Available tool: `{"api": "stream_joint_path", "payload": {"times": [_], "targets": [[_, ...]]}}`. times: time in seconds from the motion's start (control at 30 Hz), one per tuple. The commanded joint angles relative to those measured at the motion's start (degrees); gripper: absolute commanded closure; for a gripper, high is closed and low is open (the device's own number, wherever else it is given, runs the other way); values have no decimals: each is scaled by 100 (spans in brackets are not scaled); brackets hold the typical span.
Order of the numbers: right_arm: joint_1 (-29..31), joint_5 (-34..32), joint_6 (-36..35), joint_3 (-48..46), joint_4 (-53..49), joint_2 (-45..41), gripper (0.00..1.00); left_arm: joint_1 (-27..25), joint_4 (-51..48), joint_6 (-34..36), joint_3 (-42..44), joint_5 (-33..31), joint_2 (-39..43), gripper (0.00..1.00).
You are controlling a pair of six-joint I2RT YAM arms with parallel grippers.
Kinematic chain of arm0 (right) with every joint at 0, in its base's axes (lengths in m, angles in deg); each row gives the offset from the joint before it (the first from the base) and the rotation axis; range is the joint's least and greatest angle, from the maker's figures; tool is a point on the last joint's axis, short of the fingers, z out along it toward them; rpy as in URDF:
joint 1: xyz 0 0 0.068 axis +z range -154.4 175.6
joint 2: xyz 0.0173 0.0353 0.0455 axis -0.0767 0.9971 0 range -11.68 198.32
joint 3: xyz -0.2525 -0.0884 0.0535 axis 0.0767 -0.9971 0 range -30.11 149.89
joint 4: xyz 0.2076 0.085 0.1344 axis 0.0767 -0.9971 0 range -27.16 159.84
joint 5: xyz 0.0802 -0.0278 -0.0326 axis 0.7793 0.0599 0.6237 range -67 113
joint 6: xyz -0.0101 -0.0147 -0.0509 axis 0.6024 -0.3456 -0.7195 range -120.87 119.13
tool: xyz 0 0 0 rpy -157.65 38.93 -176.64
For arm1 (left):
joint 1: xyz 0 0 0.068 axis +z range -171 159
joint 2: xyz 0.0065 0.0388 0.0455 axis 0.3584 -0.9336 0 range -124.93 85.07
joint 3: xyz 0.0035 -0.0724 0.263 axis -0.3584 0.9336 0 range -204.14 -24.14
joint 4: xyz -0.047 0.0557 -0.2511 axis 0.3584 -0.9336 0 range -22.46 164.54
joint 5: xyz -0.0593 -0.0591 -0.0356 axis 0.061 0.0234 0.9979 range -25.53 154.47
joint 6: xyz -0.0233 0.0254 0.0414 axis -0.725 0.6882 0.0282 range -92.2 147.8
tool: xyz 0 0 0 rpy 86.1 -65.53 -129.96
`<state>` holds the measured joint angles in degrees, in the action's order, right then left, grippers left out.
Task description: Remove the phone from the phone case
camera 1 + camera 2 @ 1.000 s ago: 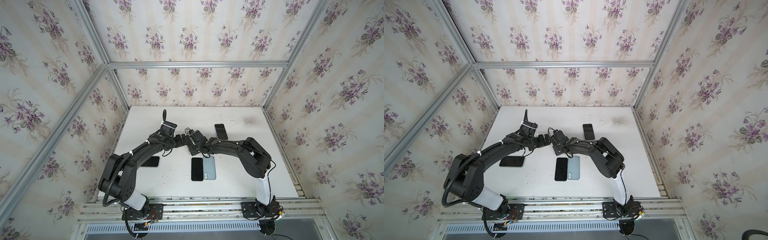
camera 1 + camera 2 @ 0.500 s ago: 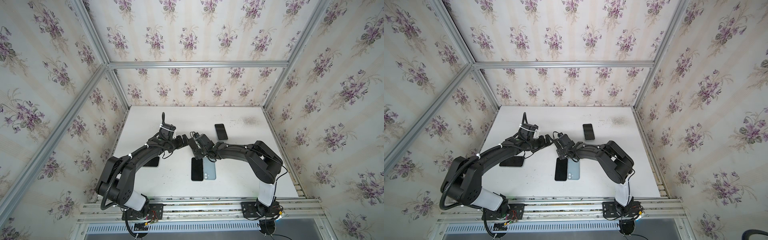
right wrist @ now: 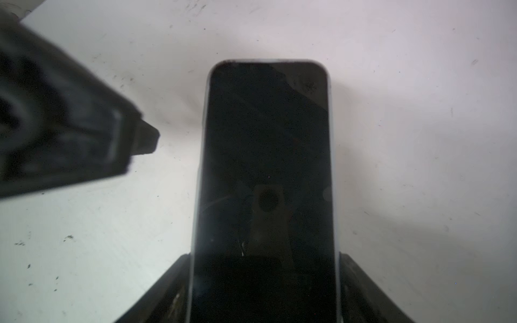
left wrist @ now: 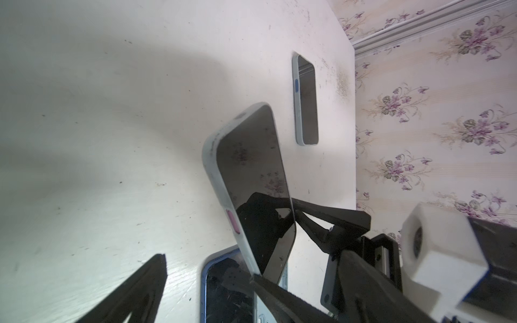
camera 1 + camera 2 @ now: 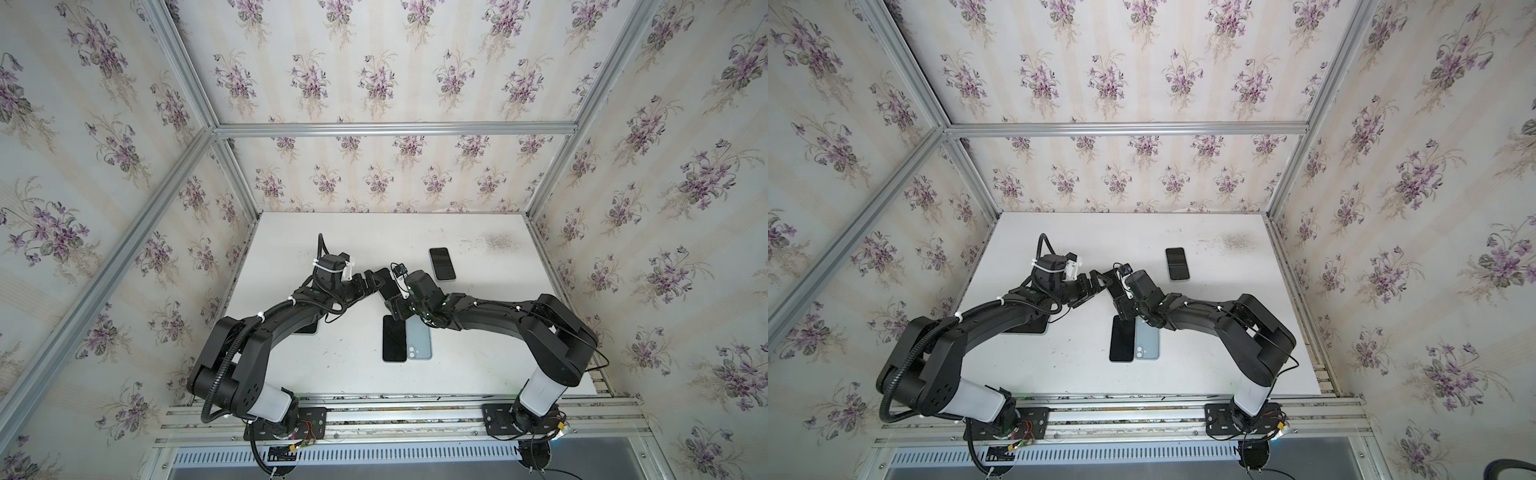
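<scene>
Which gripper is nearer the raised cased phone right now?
Right. The right gripper is clamped across one end of the cased phone, holding it raised. The left gripper is open beside the phone's long edge, not touching.

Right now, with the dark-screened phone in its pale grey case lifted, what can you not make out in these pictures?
The flat dark phone under the left arm: mostly covered by the arm in both top views; cased or bare, cannot tell.
The held dark-screened phone in its pale grey case: lower end cut off by the right wrist view's edge; back unseen.
The left gripper: blurred in the right wrist view.
</scene>
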<state>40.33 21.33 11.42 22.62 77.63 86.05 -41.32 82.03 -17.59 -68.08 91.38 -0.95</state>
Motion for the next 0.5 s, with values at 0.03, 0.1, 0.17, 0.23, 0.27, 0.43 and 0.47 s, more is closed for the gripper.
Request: {"api": "stream_joint_path", "payload": {"times": [0.03, 0.1, 0.17, 0.23, 0.27, 0.43, 0.47], "targets": [[40, 340, -78, -125, 673, -255, 59, 28, 935, -137, 153, 445, 32, 8], [70, 421, -111, -203, 747, -343, 60, 36, 1069, -120, 203, 548, 24, 11], [97, 463, -113, -269, 778, -424, 60, 52, 1077, -98, 238, 572, 24, 14], [102, 492, -115, -335, 794, -506, 61, 84, 1159, -93, 296, 596, 32, 18], [106, 501, -105, -357, 800, -535, 61, 89, 1195, -85, 327, 606, 40, 21], [132, 552, -79, -489, 856, -671, 61, 107, 1350, -84, 444, 628, 50, 36], [140, 569, -84, -509, 874, -685, 62, 116, 1375, -84, 461, 625, 50, 39]]}}
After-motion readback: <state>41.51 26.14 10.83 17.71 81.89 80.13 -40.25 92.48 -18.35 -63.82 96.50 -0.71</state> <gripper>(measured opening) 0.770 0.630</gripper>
